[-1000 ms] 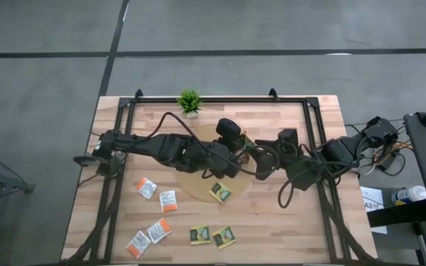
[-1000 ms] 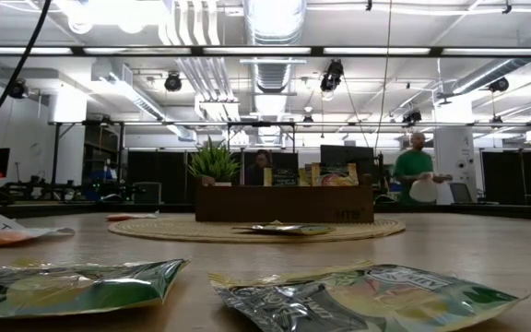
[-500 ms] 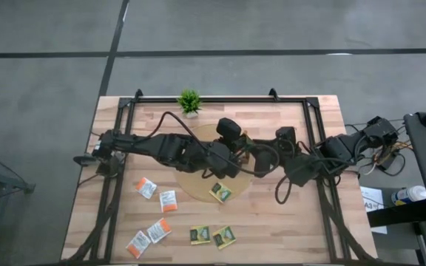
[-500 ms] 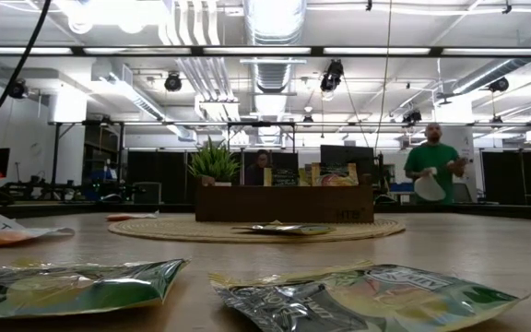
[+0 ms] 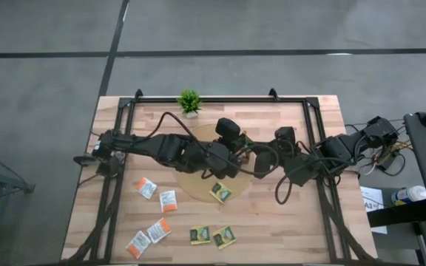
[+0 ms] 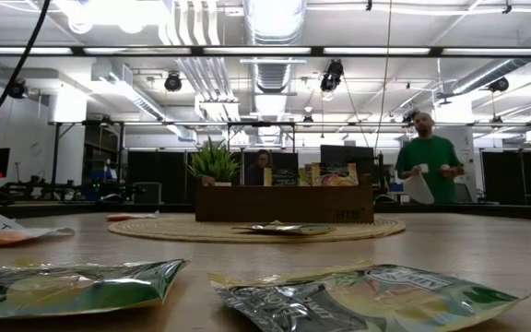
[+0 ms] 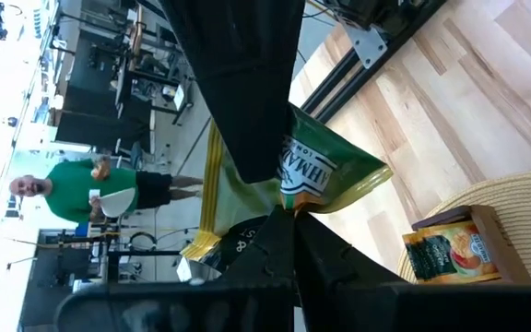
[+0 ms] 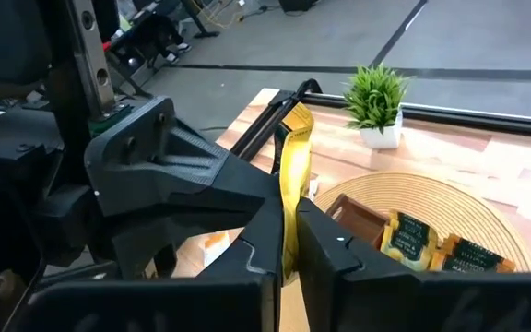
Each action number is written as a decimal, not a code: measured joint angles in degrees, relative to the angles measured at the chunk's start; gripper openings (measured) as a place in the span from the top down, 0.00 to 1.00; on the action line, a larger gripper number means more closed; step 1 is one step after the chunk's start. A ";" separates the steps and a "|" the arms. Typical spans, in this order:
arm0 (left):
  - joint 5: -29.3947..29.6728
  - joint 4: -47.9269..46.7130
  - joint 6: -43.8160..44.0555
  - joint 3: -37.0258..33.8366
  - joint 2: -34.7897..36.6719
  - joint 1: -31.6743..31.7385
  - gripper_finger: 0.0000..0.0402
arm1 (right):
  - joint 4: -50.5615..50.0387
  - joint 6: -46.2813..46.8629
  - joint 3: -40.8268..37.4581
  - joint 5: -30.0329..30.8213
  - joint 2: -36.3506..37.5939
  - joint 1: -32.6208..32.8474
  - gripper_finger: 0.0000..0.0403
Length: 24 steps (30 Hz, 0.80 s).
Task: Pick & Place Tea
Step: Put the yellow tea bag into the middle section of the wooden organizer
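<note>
Above the round woven mat (image 5: 198, 185) at mid-counter, both tools meet. Left tool (image 7: 279, 198) and right tool (image 8: 287, 242) both clamp the same green-and-yellow tea sachet (image 7: 325, 171), held edge-up over the brown compartment tray (image 8: 367, 221). Other sachets (image 5: 157, 199) lie on the counter (image 5: 272, 229).

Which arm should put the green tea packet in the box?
Probably right. The right end effector pinches the green-and-yellow sachet, and the brown tray sits just ahead of it. The left end effector crowds the same sachet.
</note>
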<state>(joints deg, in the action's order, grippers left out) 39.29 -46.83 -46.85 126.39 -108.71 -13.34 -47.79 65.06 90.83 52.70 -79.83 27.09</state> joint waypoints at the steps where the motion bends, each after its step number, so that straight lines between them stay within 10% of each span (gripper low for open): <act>1: 0.00 -0.04 0.58 0.00 0.00 0.00 1.00 | 0.00 -0.46 0.00 -0.07 0.00 0.00 0.96; 24: -5.77 -10.72 23.92 4.68 5.51 0.46 0.45 | 0.29 -8.34 0.02 -3.69 1.23 0.16 0.97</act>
<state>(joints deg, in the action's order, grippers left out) 33.52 -57.55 -22.93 131.07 -103.20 -12.88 -47.50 56.71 90.85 49.01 -78.60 27.25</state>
